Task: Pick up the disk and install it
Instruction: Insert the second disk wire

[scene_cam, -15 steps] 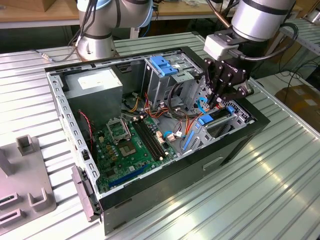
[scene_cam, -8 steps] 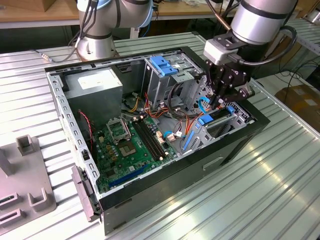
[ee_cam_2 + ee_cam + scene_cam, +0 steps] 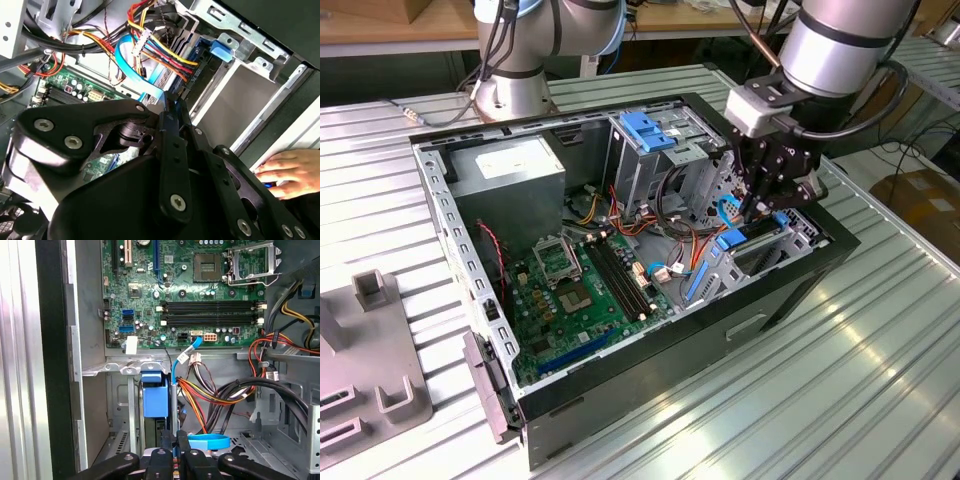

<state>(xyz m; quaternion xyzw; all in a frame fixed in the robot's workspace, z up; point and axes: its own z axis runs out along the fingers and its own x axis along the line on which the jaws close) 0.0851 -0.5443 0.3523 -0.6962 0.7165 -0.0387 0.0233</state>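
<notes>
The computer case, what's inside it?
Inside the computer case: a green motherboard, a grey power supply, a blue-latched drive cage and coloured cables. The pincer reaches in at the blue-railed disk, which it mostly covers.

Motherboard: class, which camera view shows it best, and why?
The first wrist view: the motherboard faces the camera, nearly whole. The exterior view shows it at a slant; the second wrist view, a corner past cables.
</notes>
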